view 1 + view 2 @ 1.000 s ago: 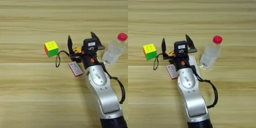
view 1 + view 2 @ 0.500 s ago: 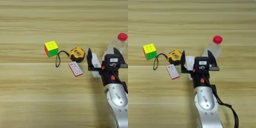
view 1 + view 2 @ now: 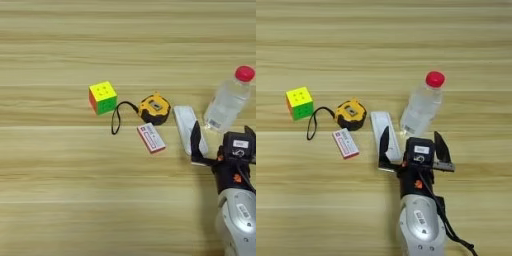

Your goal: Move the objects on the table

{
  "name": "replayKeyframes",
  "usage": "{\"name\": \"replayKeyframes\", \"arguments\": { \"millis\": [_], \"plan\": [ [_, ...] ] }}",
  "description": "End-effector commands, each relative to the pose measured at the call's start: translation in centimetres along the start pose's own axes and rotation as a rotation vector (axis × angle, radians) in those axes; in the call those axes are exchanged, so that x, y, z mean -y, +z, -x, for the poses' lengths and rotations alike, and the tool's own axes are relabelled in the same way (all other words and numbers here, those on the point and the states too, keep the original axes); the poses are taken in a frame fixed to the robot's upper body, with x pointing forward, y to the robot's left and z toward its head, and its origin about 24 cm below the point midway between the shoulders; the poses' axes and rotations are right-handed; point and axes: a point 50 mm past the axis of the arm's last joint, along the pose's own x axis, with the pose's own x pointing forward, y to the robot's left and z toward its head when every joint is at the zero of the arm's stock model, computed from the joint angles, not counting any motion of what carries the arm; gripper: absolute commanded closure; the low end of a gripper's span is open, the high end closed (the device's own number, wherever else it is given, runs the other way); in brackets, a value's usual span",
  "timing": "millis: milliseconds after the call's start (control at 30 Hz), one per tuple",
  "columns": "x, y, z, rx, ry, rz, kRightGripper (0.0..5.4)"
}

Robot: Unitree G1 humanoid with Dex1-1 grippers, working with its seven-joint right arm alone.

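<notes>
1. Right eye view showed the right gripper (image 3: 412, 143) with its two black fingers spread wide and nothing held between them.
2. Its left finger (image 3: 384, 142) lay over the near end of the flat white oblong device (image 3: 382, 126); whether it touched could not be told.
3. Its right finger (image 3: 440, 149) stood just near the base of the clear red-capped bottle (image 3: 422, 106), which stood upright just right of the device.
4. The silver forearm (image 3: 418, 225) came up from the bottom edge.
5. Left of the device sat the tape measure (image 3: 351, 114), its black strap (image 3: 311, 127) looping leftward.
6. The small white-red box (image 3: 345, 143) lay just in front of the tape measure.
7. The puzzle cube (image 3: 299, 103) sat furthest left on the table (image 3: 381, 45).
</notes>
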Motion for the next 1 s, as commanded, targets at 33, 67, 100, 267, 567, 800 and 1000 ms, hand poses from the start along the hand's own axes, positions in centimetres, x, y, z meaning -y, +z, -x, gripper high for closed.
{"name": "replayKeyframes", "arguments": {
  "millis": [33,67,100,267,567,800,1000],
  "plan": [
    [0.8,1.1,-1.3,0.069,-0.031,-0.007,0.02],
    [1.0,0.9,-1.5,0.065,-0.037,-0.004,0.02],
    [1.2,0.8,-1.8,0.062,-0.040,-0.002,0.02],
    [1.9,0.6,-3.0,0.066,-0.048,0.007,0.02],
    [2.4,0.8,-4.6,0.086,-0.029,0.026,0.02],
    [2.6,0.9,-5.7,0.096,-0.021,0.034,0.02],
    [2.5,0.9,-6.5,0.103,-0.009,0.046,0.02]
  ]
}}
